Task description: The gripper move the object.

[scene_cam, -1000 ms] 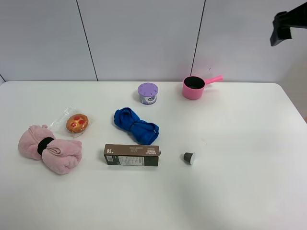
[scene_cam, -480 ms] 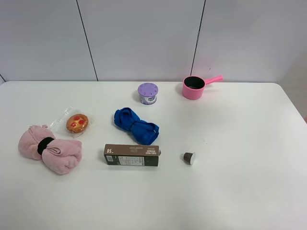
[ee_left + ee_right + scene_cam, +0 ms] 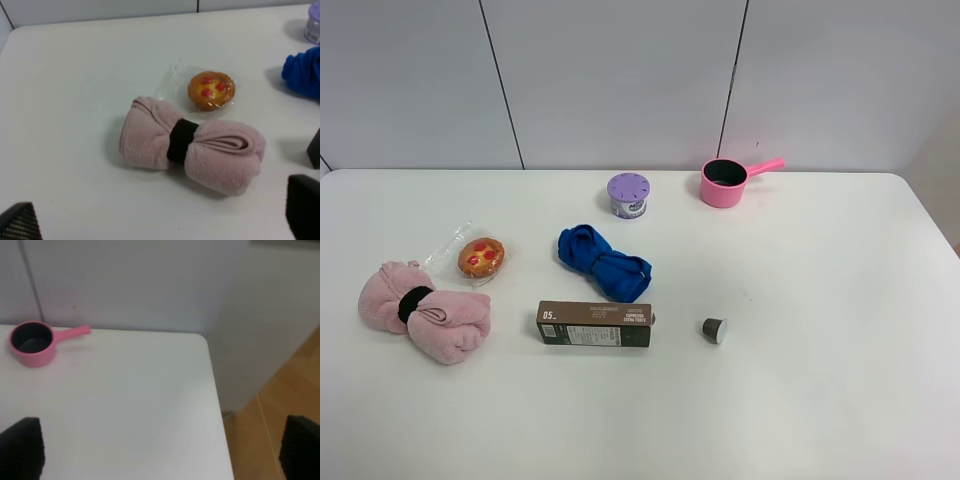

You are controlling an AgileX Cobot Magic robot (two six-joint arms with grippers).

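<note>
Several objects lie on the white table (image 3: 820, 260). A pink rolled towel with a black band (image 3: 423, 310) lies at the left and shows in the left wrist view (image 3: 192, 144). A wrapped tart (image 3: 482, 256) lies beside it (image 3: 211, 90). A blue cloth (image 3: 603, 262), a dark brown box (image 3: 594, 324), a small coffee capsule (image 3: 714, 329), a purple tub (image 3: 629, 194) and a pink saucepan (image 3: 725, 182) lie further right. My left gripper (image 3: 160, 218) is open above the table, short of the towel. My right gripper (image 3: 160, 450) is open, with the saucepan (image 3: 32, 342) ahead. Neither arm shows in the exterior view.
The table's right edge and corner (image 3: 206, 340) show in the right wrist view, with wooden floor (image 3: 280, 410) beyond it. A grey panelled wall (image 3: 620, 80) stands behind the table.
A dark part of the right arm at the exterior view's top right has left the view. The objects on the table have not moved.
</note>
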